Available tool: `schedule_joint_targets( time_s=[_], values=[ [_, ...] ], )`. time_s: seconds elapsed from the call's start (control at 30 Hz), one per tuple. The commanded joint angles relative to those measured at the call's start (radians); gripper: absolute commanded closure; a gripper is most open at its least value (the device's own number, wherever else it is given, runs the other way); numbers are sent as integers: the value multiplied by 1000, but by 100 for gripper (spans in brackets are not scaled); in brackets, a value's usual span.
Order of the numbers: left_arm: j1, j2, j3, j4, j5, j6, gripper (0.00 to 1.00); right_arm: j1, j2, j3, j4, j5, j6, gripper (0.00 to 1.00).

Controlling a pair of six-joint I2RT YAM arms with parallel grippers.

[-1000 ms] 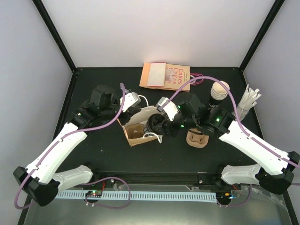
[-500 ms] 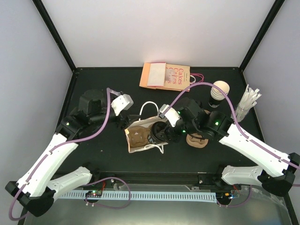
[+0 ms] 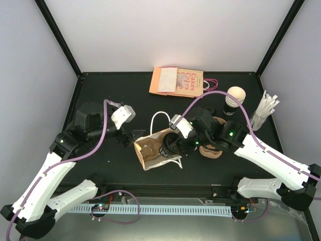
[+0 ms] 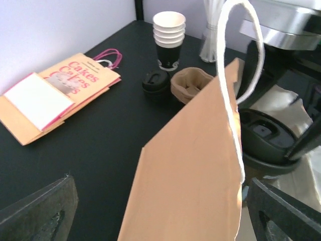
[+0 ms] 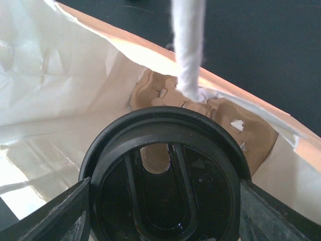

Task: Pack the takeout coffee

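- The takeout coffee [image 4: 263,136] sat right at the mouth of the paper bag [image 3: 150,153]. It was partly past the rim and not yet resting on anything inside.
- The right claw [image 5: 164,213] was pinching it, with one finger on either side of the lid rim.
- The left claw [image 3: 129,135] hung just beside the bag's open mouth. Its fingers were spread wide with nothing between them, and it was clear of the paper.
- My main worry was the bag itself. With nothing bracing it, a push from the cup could have slid it across the table or folded its near wall inward.
- The white cord handle [image 5: 188,45] crossed the mouth directly ahead of the lid. I judged it could catch the rim or a finger and drag the bag along.
- A brown cup carrier [image 5: 155,95] lay deep inside the bag. If the cup had been let go off-centre of a well, I expected it to tip against the paper.
- The bag leaned rather than standing square, so the cup went in at an angle. A loose lid would have meant a spill, though I could not tell how firmly it was seated.
- The cup looked large against the bag. It was black, capped by a round black plastic lid with a raised rim and a sunken oval centre, and its body was mostly hidden.
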Motion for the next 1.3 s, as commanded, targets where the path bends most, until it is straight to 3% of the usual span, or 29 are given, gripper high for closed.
schedule_joint_targets(
  time_s=[0.0, 0.13, 0.47, 0.63, 0.87, 1.0, 1.27],
  values=[
    [-6, 54, 77, -112, 108, 78, 8, 7, -22, -6, 19, 16, 10, 45],
    [-21, 100, 91, -126, 210, 80, 14, 6, -24, -1, 20, 25, 9, 45],
    [-136, 202, 147, -192, 160, 78, 23, 7, -25, 1, 31, 31, 8, 45],
    [-168, 227, 164, -191, 46, 46, 52, 7, -27, 1, 32, 28, 7, 46],
    [-198, 238, 184, -189, -46, 32, 76, 20, -45, -3, 32, 49, 5, 46],
    [-208, 236, 201, -184, -84, 19, 97, 51, -69, -25, 56, 61, 10, 46],
    [-214, 178, 145, -45, -138, -29, 98, 184, -77, -93, 78, 185, 30, 46]
  ],
)
